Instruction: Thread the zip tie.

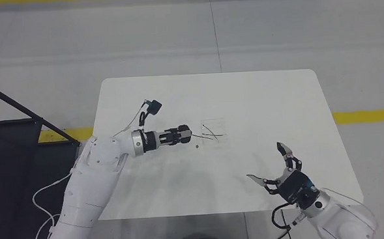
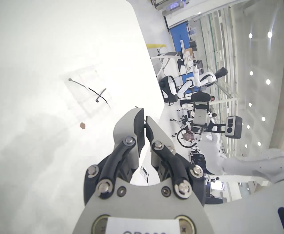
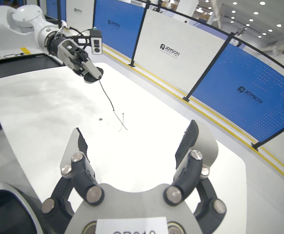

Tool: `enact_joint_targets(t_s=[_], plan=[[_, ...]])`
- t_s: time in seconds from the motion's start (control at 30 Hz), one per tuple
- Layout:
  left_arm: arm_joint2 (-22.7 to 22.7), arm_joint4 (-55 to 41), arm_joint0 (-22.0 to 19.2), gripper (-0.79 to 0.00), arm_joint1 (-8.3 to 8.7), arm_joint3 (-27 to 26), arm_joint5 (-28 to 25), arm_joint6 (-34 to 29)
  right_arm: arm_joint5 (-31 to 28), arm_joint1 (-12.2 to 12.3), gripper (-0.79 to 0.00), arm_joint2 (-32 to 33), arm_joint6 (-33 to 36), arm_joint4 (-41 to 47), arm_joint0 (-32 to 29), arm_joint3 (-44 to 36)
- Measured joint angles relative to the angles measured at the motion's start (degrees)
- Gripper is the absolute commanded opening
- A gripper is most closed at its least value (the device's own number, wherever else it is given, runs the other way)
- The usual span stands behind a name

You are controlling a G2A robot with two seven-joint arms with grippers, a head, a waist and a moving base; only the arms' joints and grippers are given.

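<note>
A thin black zip tie (image 3: 106, 95) sticks out from the fingertips of my left gripper (image 3: 95, 76), high over the white table (image 1: 275, 95). That gripper (image 1: 189, 133) sits left of the table's middle, shut on the tie's end, and in its wrist view (image 2: 145, 120) the pads are pressed together. The tie's far end is free, and two other ties lie crossed on the table. My right gripper (image 1: 264, 160) hovers near the table's front right, open and holding nothing, well short of the ties (image 3: 135, 125).
A small brown speck (image 1: 199, 146) lies on the table just in front of the ties. A faint clear rectangle (image 2: 77, 88) outlines the patch under them. A black frame stands off the table's left edge (image 1: 15, 102).
</note>
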Motion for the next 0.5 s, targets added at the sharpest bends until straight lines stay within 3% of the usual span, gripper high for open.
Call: enact_joint_targets(t_s=[0.23, 0.5], plan=[[-2.8, -1.5, 2.8, -0.785, 1.18, -1.3, -6.5, -2.7, -2.8, -0.1, 0.0, -4.5, 10.4, 2.4, 1.3, -1.2], [-3.7, -1.5, 3.7, -0.785, 1.44, -1.2, -6.9, -1.4, -2.7, -0.1, 0.0, -4.5, 9.7, 2.4, 1.3, -1.2]])
